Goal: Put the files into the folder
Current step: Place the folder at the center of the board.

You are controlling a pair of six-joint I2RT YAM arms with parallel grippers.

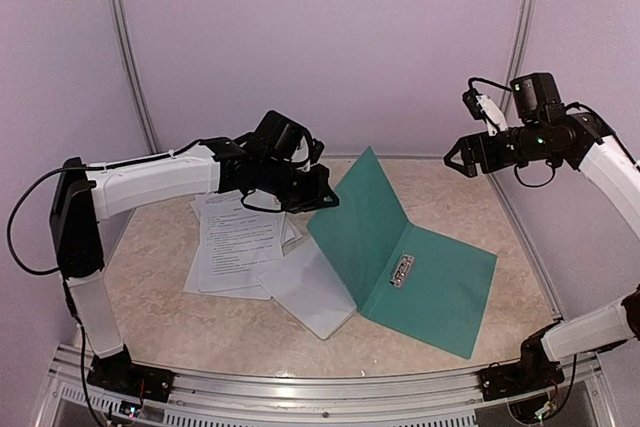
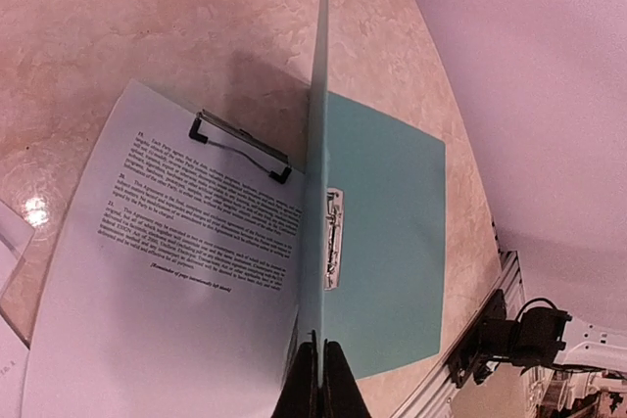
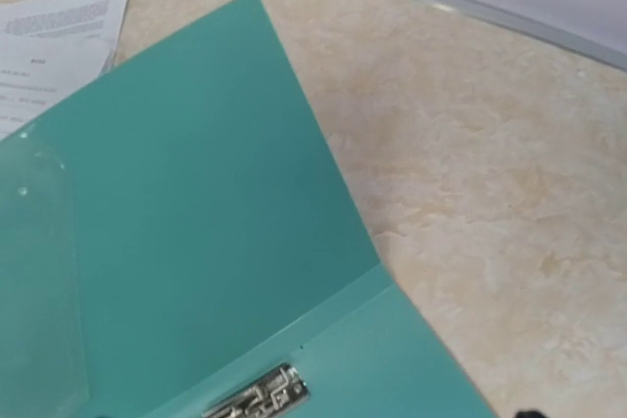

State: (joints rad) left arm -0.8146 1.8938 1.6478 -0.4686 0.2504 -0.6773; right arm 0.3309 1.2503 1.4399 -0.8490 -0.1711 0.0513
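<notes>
Cover-holding in hand: my left pincer (image 1: 322, 197) pinches the folder (image 1: 440, 287) by its upright cover, files (image 1: 235, 235) lying at its nine o'clock, right pincer (image 1: 453, 159) spread at one o'clock, so next I must carry sheets inside.

A thin teal-green card folder (image 1: 430, 282) lies open on the beige marbled table (image 1: 480, 197) — its left cover raised, pinched by the left gripper (image 1: 328, 199). Loose white printed sheets (image 1: 235, 242) lie beside it.
</notes>
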